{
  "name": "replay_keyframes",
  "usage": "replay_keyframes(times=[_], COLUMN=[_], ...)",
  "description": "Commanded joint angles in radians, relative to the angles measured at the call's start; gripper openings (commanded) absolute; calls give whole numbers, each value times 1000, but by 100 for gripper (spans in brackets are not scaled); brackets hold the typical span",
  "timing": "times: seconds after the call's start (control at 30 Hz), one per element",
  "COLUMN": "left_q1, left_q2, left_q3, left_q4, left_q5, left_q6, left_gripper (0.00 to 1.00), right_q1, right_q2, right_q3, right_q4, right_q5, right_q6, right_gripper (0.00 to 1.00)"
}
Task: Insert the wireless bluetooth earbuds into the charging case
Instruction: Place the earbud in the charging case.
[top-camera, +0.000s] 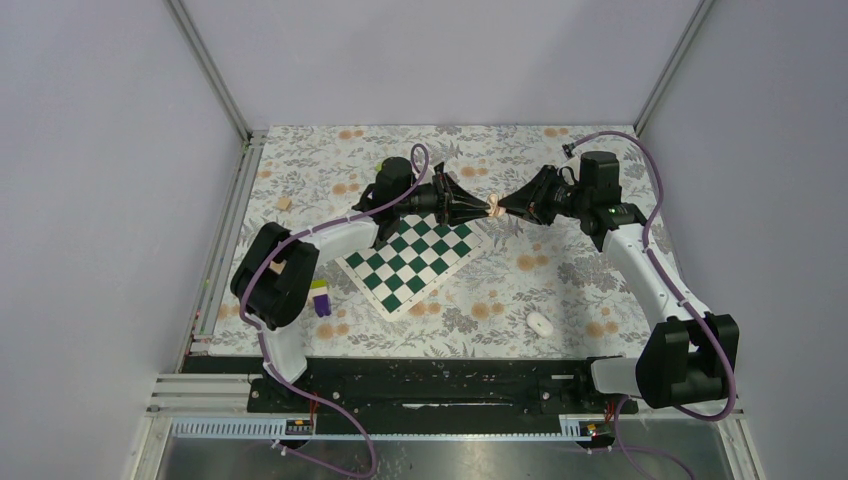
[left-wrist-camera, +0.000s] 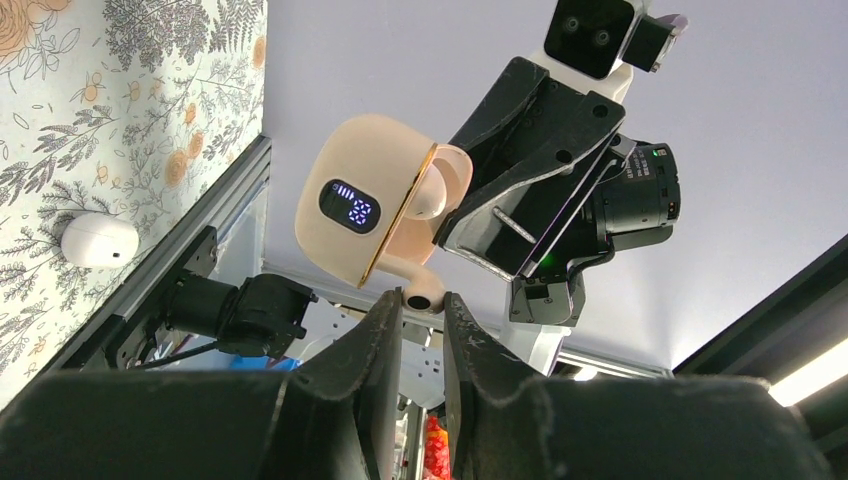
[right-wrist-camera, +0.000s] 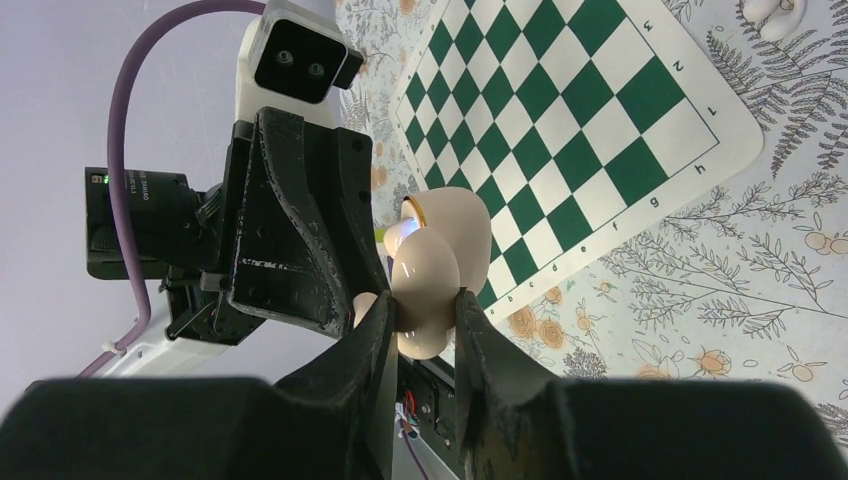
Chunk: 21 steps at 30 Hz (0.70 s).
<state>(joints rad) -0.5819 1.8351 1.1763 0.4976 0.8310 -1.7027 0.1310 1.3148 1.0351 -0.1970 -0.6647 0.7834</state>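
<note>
nearest the arm bases, a small white oval plastic piece lies on the floral-print tablecloth, well apart from both grippers. to the left, a purple block with a yellow-green top stands just beside the left arm's elbow. past these lies the green and white chessboard mat. above the mat's far corner the two arms meet tip to tip in the air. the right gripper is clamped on the small pale peach rounded plastic charging case, one finger pressed on either side of the shell, holding it off the table. the charging case hangs open. one half shows a lit blue number panel, and a rounded peach earbud sits inside. the left gripper has its fingers nearly together, pinching the rounded stem end of a second pale peach earbud, whose other end meets the case's lower edge. farthest off, a small tan block rests near the table's left edge.
</note>
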Motion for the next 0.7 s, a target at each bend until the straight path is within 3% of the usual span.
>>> replay_keyframes(times=[0.0,0.13,0.67], left_q1=[12,13,50], left_q2=[-21,12,-2], left_q3=[12,52,94], left_q4=[-17,6,-238], left_q5=[-20,45,65], left_q6=[29,28,197], left_gripper=[0,2,10], right_q1=[9,9,9], right_q2=[-37,-33,-42], right_q3=[56,70,95], right_q4=[54,32,-18], right_q5=[-58,-97,-189], right_q6=[19,-8,-69], right_gripper=[0,0,0])
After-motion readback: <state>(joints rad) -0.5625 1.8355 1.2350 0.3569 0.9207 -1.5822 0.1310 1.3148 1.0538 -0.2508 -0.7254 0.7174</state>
